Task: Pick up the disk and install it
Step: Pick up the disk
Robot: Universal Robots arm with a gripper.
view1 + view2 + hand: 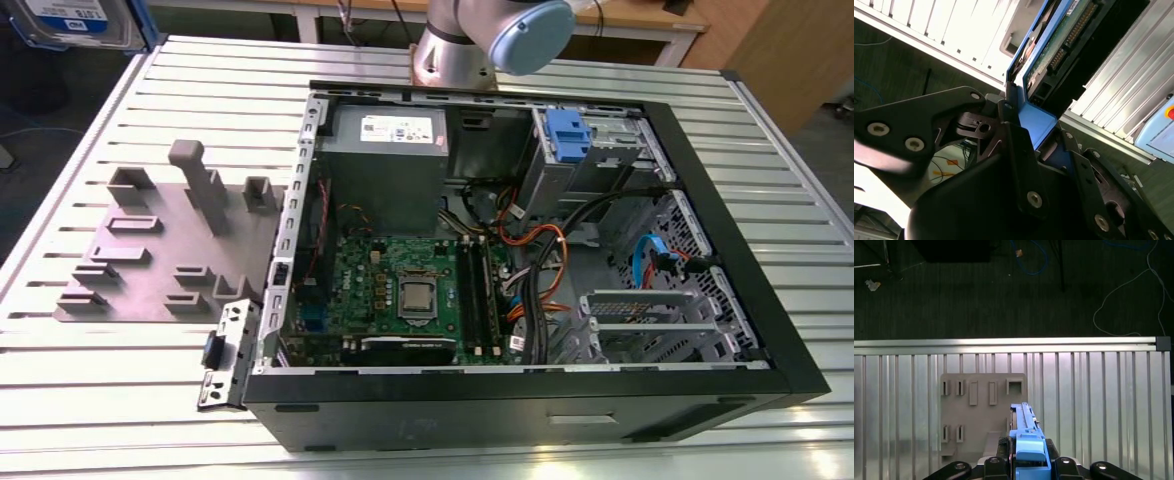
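— Progress on the job, how do you judge it?

— About half, I would say. The gripper (pixel 1029 467) is closed on the disk (pixel 1026 437). In both wrist views its black fingers (pixel 1016 145) clamp the blue bracket, one on each side. The metal body with its green circuit side stands out beyond them.

— So the picking is done?

— It seems so. The disk touches nothing except the gripper. It hangs high in the air on the left side of the scene, over the area of the grey holder plate (pixel 134 265) that lies on the slatted table (pixel 107 400).

— And the installing?

— Not done. The computer case (pixel 787 330) lies open on its side, to the right of the plate and well apart from the disk. Inside I see the power box (pixel 380 150) at the far side and the main board (pixel 400 290) in the middle. On the right are metal drive cages (pixel 641 320), one near and one far. The far one has a blue clip (pixel 567 135) on it.

— Is any drive sitting in those cages?

— I cannot tell from here. I only see that this disk is outside the case, up in the gripper.
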